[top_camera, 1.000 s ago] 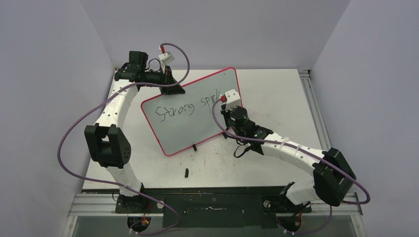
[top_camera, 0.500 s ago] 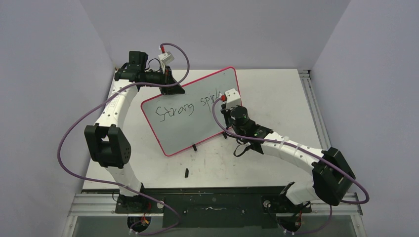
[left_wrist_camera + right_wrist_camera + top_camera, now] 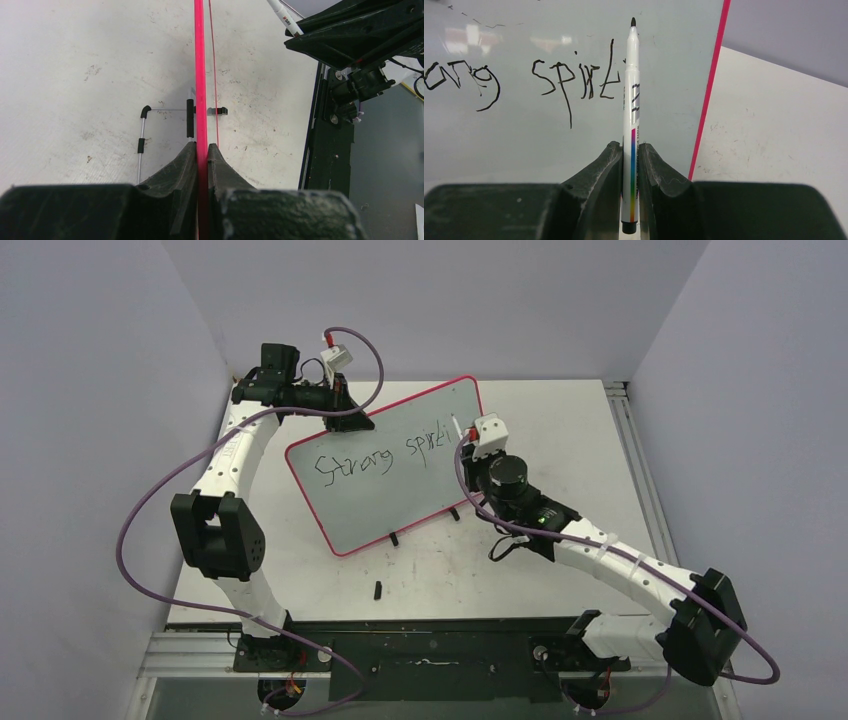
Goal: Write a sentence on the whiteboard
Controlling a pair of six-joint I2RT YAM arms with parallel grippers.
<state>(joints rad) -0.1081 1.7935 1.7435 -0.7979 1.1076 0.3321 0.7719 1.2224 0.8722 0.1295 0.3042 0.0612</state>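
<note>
Both sentence (image 3: 385,455) words show overhead; right wrist crops one.

The right gripper (image 3: 629,150) has been raised near the right edge of the whiteboard (image 3: 385,505), and the marker (image 3: 631,75) with it. More of the sentence (image 3: 388,454) is laid bare, down to a final "i". The right arm's elbow (image 3: 705,625) has been swung farther from the whiteboard.

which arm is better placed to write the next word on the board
Right. The right gripper holds the marker, its tip just past the sentence on the whiteboard. The left gripper is shut on the whiteboard's rim, steadying it.
</note>
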